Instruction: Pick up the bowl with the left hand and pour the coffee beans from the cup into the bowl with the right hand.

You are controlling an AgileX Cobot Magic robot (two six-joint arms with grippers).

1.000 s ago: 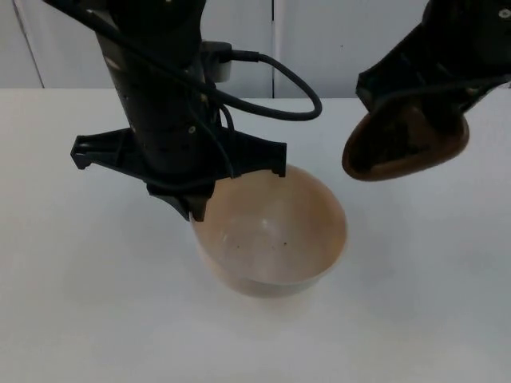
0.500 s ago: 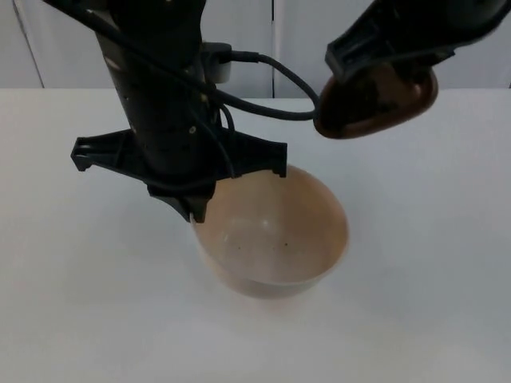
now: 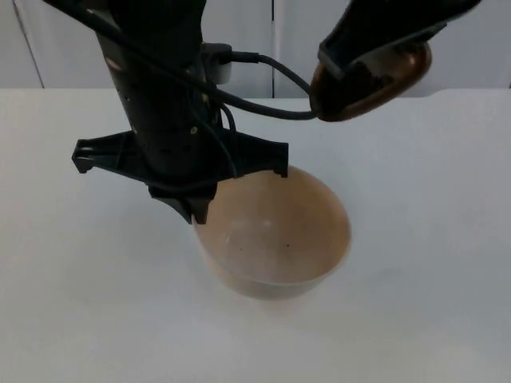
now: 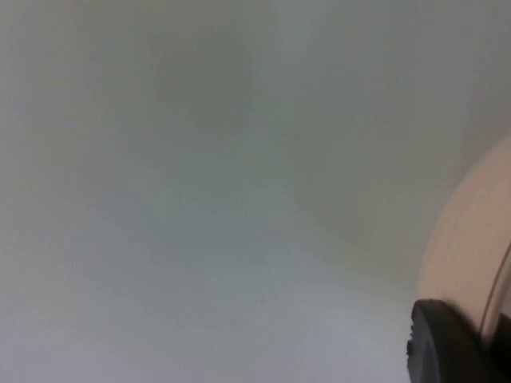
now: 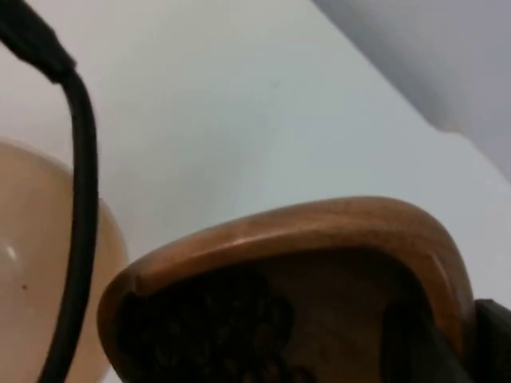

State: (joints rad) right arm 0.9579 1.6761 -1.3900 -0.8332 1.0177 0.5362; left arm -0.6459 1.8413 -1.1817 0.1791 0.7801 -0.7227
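The bowl (image 3: 275, 239) is a pale peach-tan, lighter and almost cream along its rim, with 1 or 2 tiny dark specks on the plain inside. The cup (image 3: 375, 76) is a warm brown wood tone — glossy orange-brown on its lip in the right wrist view, shading to dark brown within, where the coffee beans (image 5: 215, 327) show as a near-black, mottled mass. At the bowl's 10 o'clock the left gripper (image 3: 196, 209) is matt black; the right gripper (image 3: 375, 48) is black too. The table (image 3: 72, 303) is plain white — the partition wall (image 3: 311, 32) light grey.

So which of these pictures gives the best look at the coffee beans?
The right wrist view: the dark coffee beans lie heaped inside the wooden cup held by the right gripper. The top view shows the cup's dark inside, no single beans. The left wrist view shows the bowl.
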